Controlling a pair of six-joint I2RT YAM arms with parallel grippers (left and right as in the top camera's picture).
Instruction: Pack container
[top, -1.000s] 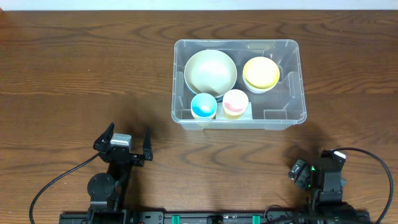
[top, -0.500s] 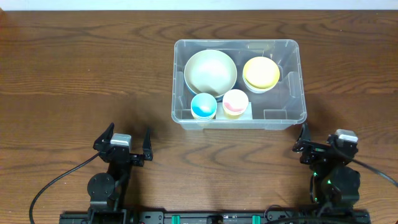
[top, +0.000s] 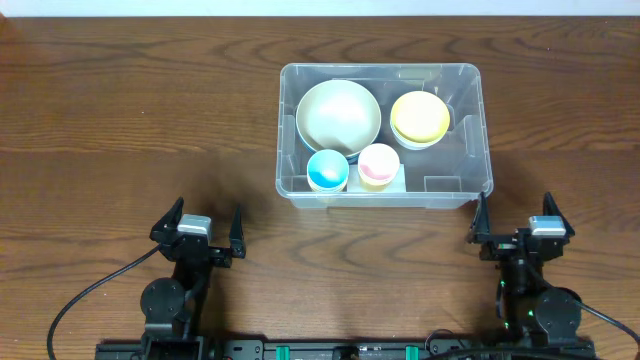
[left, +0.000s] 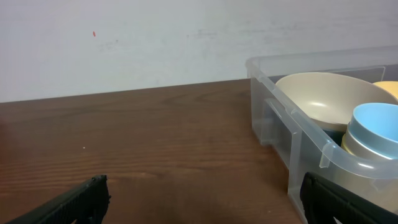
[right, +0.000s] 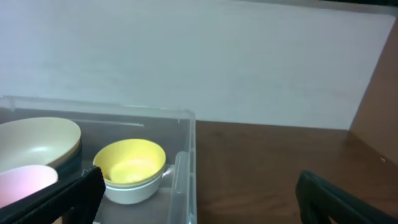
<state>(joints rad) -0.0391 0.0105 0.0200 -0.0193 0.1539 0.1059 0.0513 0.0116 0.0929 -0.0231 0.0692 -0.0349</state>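
Observation:
The clear plastic container stands on the wooden table at centre right. It holds a large cream bowl, a yellow bowl nested in a white one, a blue cup and a pink cup. My left gripper is open and empty near the front edge, left of the container. My right gripper is open and empty just below the container's front right corner. The container also shows in the left wrist view and in the right wrist view.
The brown wooden table stretches to the left and behind the container. A white wall rises behind the table's far edge. Black cables trail from both arm bases at the front.
My right arm has swung up from a folded pose at the front right and now points forward, with open fingers near the container's front right corner. The left arm has not moved.

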